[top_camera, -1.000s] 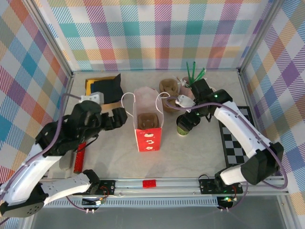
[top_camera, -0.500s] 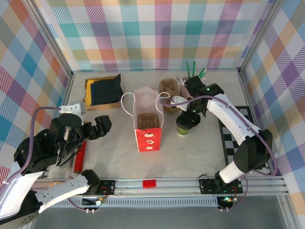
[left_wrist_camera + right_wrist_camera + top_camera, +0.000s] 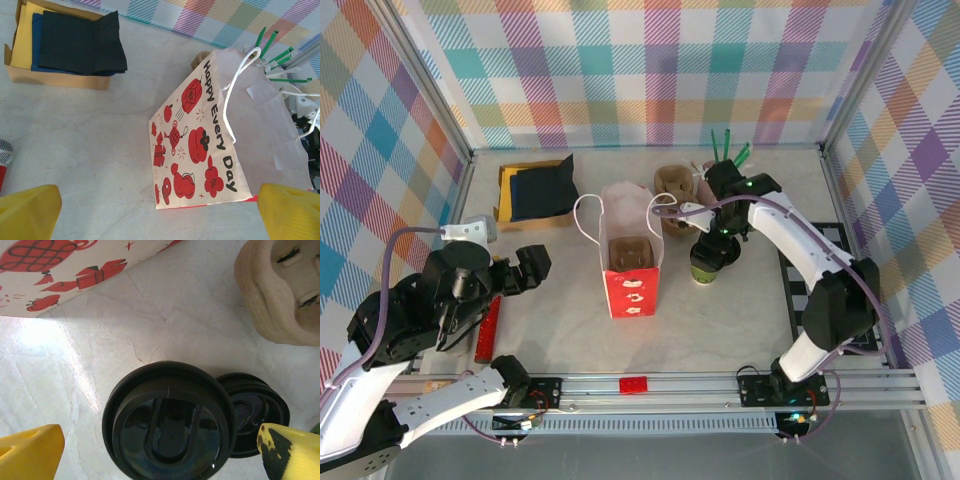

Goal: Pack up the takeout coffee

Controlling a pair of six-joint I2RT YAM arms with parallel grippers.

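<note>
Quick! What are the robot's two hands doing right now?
Left gripper: open, holding nothing.
Right gripper: open, over the takeout coffee, holding nothing.

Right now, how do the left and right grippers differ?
The right gripper hangs close over the takeout coffee, which is framed between its jaws; the left gripper has bare table between its jaws. The right works right of the paper bag; the left stands off to its left. Both are open, holding nothing.
</note>
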